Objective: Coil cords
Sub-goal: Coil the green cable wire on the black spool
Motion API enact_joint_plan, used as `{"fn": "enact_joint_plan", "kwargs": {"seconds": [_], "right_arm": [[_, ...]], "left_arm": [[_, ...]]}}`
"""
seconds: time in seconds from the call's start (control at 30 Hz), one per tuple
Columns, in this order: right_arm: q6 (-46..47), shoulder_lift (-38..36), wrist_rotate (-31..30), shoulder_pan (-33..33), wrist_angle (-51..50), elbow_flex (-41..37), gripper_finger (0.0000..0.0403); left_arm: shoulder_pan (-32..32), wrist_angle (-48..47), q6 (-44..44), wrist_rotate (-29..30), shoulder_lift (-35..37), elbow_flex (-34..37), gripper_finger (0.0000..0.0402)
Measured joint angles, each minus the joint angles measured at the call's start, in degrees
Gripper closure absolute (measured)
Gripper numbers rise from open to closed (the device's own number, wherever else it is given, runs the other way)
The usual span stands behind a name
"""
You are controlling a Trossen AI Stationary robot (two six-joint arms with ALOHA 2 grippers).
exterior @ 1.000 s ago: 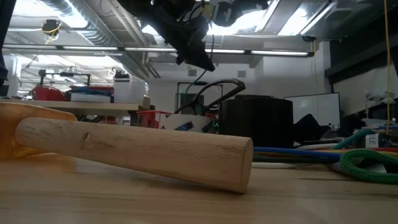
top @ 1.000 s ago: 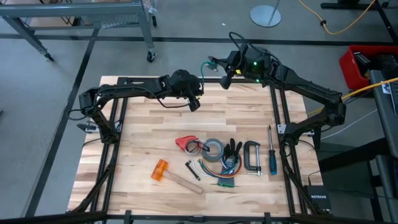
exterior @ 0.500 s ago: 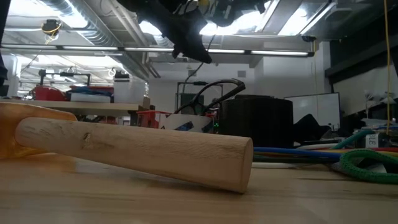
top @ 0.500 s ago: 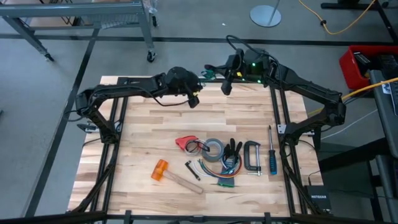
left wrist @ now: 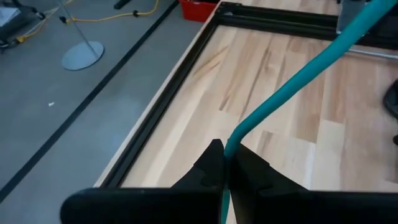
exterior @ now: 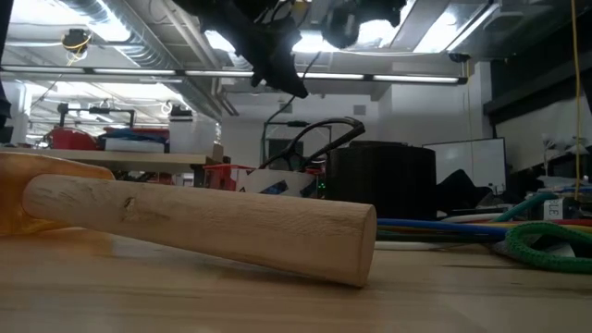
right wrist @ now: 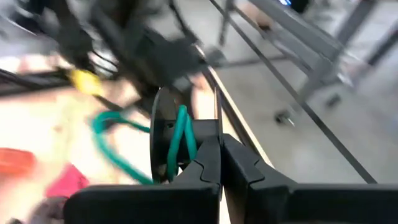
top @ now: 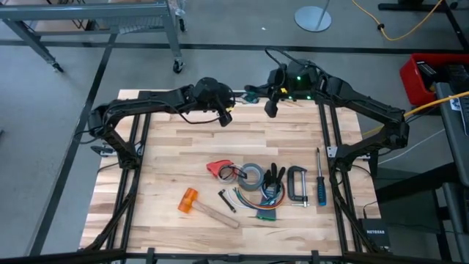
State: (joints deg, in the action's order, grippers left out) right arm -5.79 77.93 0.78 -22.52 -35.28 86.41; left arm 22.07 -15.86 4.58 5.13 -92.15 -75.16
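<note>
While tools lie idle at near edge, hammer [top: 198,204] to clamp [top: 296,184] | cord [left wrist: 292,81] is up off worktop [top: 176,161] at far edge, teal run strung btwn arms so loops can form | left gripper [left wrist: 226,163] fingers pinched on cord | right gripper [right wrist: 221,163] fingers closed, cord looped at its spool, prob. to wind.

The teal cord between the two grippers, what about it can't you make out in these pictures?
- Its full length: the high view shows only a speck of teal cord between left gripper and right gripper.
- Its far end: cut off by the left wrist view's edge.
- Its loops: blurred in the right wrist view.
</note>
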Motion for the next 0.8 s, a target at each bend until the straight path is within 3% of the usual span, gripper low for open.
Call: {"fn": "enact_joint_plan", "kwargs": {"seconds": [0.43, 0.8], "right_arm": [[1.28, 0.02, 2.80, 0.00, -11.30, 0.00, 0.0402], [1.30, 0.02, 11.40, 0.02, -12.58, 0.00, 0.0402]], "left_arm": [[1.30, 1.53, -1.18, -0.01, 3.95, 0.00, 0.0401], [1.66, 9.06, -3.82, -0.25, 7.15, -0.07, 0.0401]]}}
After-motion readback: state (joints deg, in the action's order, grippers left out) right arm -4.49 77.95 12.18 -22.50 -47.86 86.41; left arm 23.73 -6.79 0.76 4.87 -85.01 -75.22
